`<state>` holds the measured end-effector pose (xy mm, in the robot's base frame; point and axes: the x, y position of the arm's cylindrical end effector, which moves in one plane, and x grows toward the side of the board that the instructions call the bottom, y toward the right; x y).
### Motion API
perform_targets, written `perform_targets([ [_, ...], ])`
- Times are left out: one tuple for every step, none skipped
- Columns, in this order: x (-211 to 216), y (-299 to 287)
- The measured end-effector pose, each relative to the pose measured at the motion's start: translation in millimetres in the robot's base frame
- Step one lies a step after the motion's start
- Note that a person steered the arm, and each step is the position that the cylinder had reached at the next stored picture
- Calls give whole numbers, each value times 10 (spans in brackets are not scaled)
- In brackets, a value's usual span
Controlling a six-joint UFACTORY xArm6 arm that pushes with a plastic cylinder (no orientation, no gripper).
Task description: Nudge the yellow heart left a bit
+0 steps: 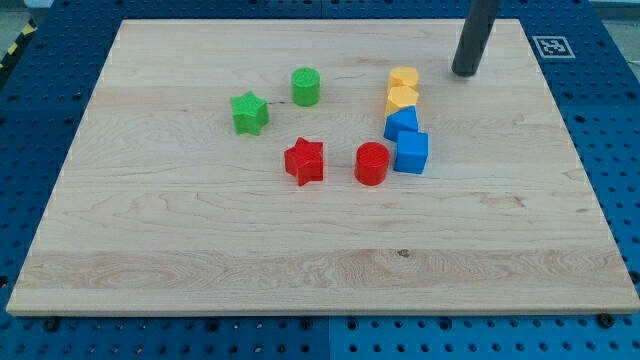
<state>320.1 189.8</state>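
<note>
**A:** How far along is the task being judged?

**B:** Nothing is being shown as done. The bench [200, 240] is being seen whole. My tip [464, 73] is being held apart from every block, off to the view's right of the yellow heart [402, 99] and a little higher. No contact is being made, so the whole leftward nudge is being judged as left.

**A:** Claw?

**B:** No claw is being shown, only a dark rod. Spread or pressed together cannot be told.

**A:** And the heart?

**B:** It is being seen right of centre, toward the view's top, sitting in a tight column. It is being touched by a second yellow block [404, 77] below, a hexagon, with blue blocks further down. Its lobes are being made out only faintly.
</note>
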Motion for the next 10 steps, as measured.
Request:
perform_targets([
  [359, -43],
  [364, -52],
  [364, -184],
  [364, -311],
  [373, -355],
  [373, -433],
  [373, -497],
  [373, -543],
  [374, -670],
  [534, -655],
])
